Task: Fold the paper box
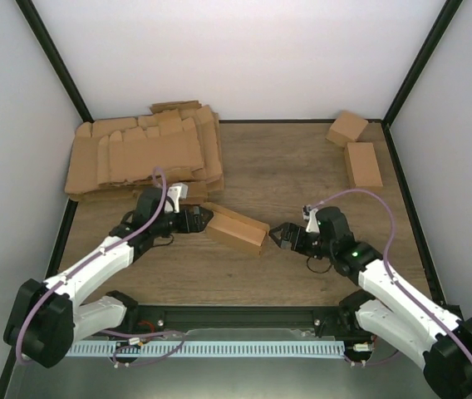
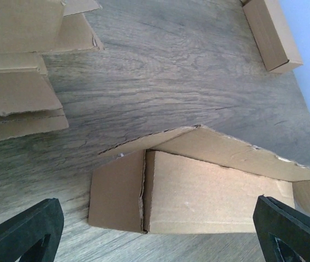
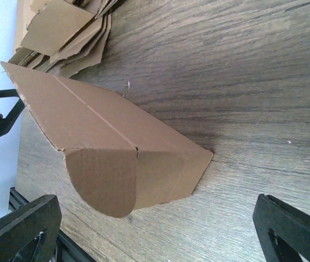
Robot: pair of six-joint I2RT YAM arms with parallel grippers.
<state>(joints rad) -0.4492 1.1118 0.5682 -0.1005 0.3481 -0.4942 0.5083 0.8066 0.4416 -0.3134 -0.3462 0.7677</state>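
At the far left of the table [image 1: 302, 274], a pile of flat cardboard blanks [image 1: 145, 154] is stacked. Just in front of it, the left gripper [image 1: 201, 218] is aimed at the left end of the paper box [image 1: 236, 227], with its fingers [image 2: 24, 232] spread wide and nothing held between them. Whether that end is touched cannot be told.

The box is lying near the middle of the table, between the two grippers, and is only half formed. Its long walls are raised, a long lid panel [image 2: 231, 150] is tilted up, and a rounded end flap [image 3: 103, 185] is not tucked in at the right end.

Further right, the right gripper [image 1: 279, 235] is likewise released, with its fingers apart just short of the box's end. Two finished boxes [image 1: 362, 164] are set close together at the far right.

The box is judged to be light and thin. Its panels should be stiff, it should hinge freely at the creases, and it is likely to be pushed across the smooth wood or crushed if squeezed across its hollow body. It is best taken by a flap edge or a single wall, with the opposite end braced by the other gripper.
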